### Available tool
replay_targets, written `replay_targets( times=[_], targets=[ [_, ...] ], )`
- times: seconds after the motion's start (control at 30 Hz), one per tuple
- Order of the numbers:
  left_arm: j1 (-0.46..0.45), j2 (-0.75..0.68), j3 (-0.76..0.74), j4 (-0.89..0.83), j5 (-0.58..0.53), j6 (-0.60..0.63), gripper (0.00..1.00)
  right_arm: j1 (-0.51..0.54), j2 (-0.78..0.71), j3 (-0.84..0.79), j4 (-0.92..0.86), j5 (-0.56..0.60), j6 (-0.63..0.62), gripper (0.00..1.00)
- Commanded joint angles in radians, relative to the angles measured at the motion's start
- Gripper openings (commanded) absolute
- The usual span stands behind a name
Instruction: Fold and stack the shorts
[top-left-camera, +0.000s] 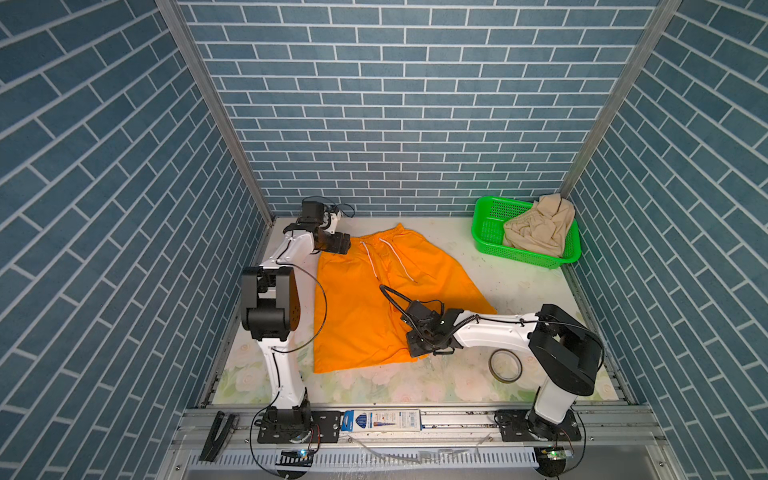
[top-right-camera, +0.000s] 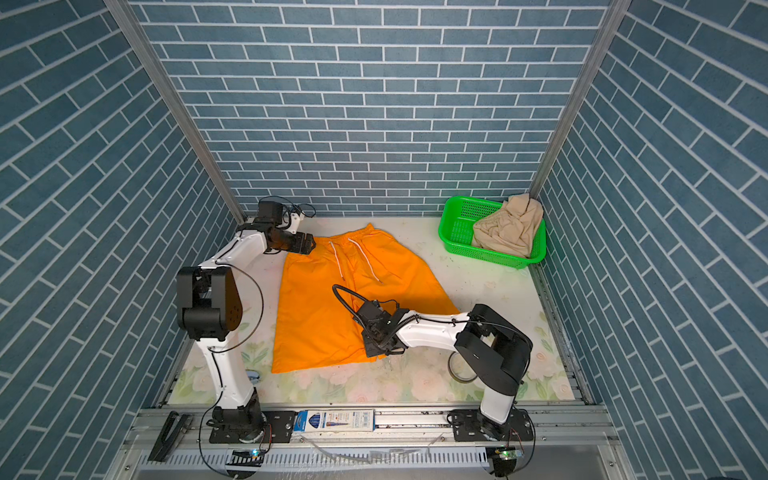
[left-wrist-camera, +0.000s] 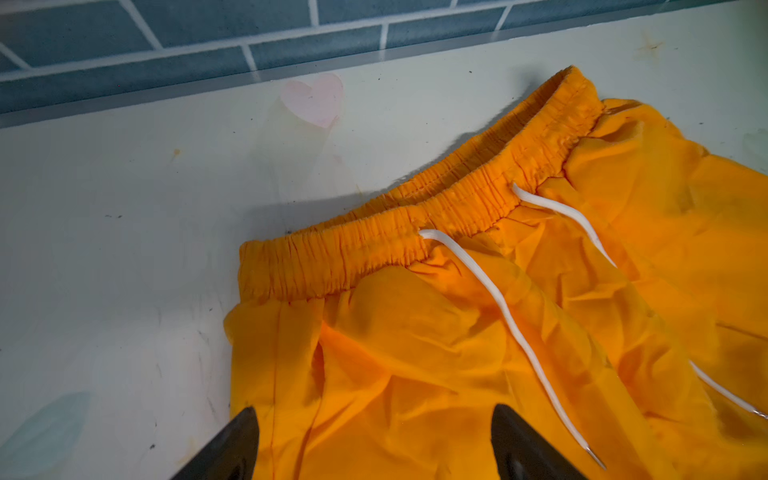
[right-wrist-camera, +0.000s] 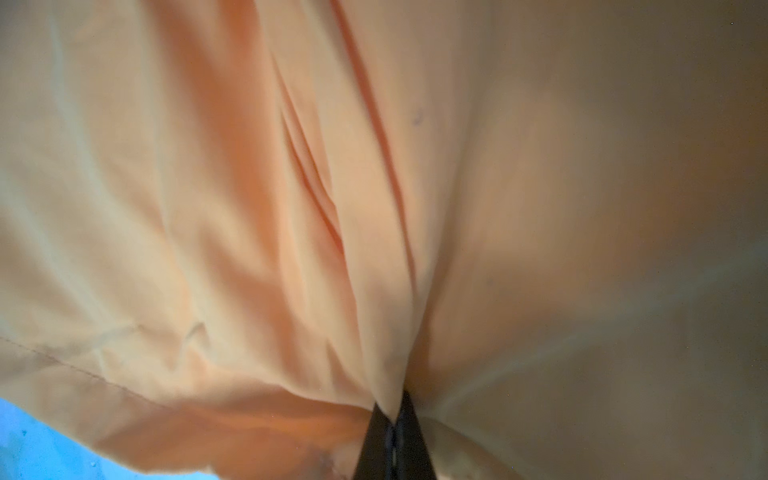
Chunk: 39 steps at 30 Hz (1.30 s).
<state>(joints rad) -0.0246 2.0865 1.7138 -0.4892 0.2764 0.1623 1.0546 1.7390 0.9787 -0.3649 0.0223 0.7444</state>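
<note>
Right gripper (right-wrist-camera: 392, 405) is shut tight, with a fold of the orange shorts (top-left-camera: 374, 299) pinched between its jaws. The cloth pulls up into a little tent from the pinch, so I think it has a real hold. It grabs near the bottom hem, on the side close to me. I think that is because the hem is the part to lift and carry over for a fold.

Left gripper (left-wrist-camera: 372, 415) is wide open and holds nothing. It hangs just over the top corner of the same shorts, beside the waistband (left-wrist-camera: 415, 224). My guess is that it is there to take that corner. Then the shorts are held at top and bottom and will not drag or bunch.

The orange shorts lie spread flat on the counter (top-left-camera: 519, 282), with the waistband toward the back wall. The white drawstring (left-wrist-camera: 498, 307) lies loose on top, and both ends trail down the front. It could get caught in the fold, so I would watch it.

The beige shorts (top-left-camera: 536, 230) sit crumpled in the green basket (top-left-camera: 486, 232) in the back right corner, partly over its rim. They are not folded yet. A roll of tape (top-left-camera: 505, 365) lies near the right arm, apart from the cloth.
</note>
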Motion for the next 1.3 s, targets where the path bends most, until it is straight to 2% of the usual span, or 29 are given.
replay_targets(
  times=[0.0,0.1,0.2,0.27,0.33,0.47,0.5,0.57,0.6,0.73,0.87,1.1,1.23,1.27],
  targets=[
    [0.003,0.092,0.129,-0.11,-0.038,0.112,0.88,-0.026,-0.003,-0.08,-0.133,0.006,-0.027,0.0],
    [0.003,0.176,0.222,-0.188,-0.062,0.149,0.9,-0.034,-0.021,-0.089,-0.136,0.012,-0.029,0.0],
    [-0.002,0.22,0.238,-0.201,-0.053,0.133,0.91,-0.04,-0.033,-0.09,-0.134,0.017,-0.03,0.0],
    [-0.008,0.239,0.236,-0.197,-0.055,0.107,0.88,-0.053,-0.039,-0.09,-0.127,0.011,-0.037,0.0],
    [-0.014,0.263,0.242,-0.199,-0.1,0.086,0.81,-0.067,-0.042,-0.089,-0.126,0.011,-0.049,0.0],
    [-0.015,0.345,0.343,-0.313,-0.156,0.062,0.49,-0.096,-0.057,-0.107,-0.121,0.025,-0.063,0.0],
    [-0.014,0.352,0.354,-0.324,-0.174,0.055,0.4,-0.103,-0.061,-0.111,-0.117,0.026,-0.067,0.0],
    [-0.012,0.345,0.348,-0.318,-0.21,0.032,0.11,-0.118,-0.065,-0.112,-0.118,0.033,-0.082,0.0],
    [-0.009,0.337,0.339,-0.311,-0.211,0.02,0.06,-0.127,-0.064,-0.111,-0.116,0.037,-0.089,0.0],
    [0.009,0.288,0.294,-0.288,-0.201,-0.026,0.01,-0.169,-0.035,-0.083,-0.118,0.032,-0.145,0.0],
    [0.047,0.21,0.193,-0.27,-0.217,-0.105,0.0,-0.232,0.013,-0.039,-0.126,0.032,-0.221,0.0],
    [0.137,-0.009,-0.17,-0.122,-0.189,-0.256,0.0,-0.336,0.15,0.146,-0.173,0.015,-0.403,0.0],
    [0.149,-0.143,-0.371,-0.034,-0.202,-0.336,0.0,-0.382,0.247,0.302,-0.259,0.088,-0.532,0.0],
    [0.15,-0.177,-0.416,-0.016,-0.205,-0.355,0.03,-0.398,0.269,0.341,-0.274,0.093,-0.558,0.0]
  ],
)
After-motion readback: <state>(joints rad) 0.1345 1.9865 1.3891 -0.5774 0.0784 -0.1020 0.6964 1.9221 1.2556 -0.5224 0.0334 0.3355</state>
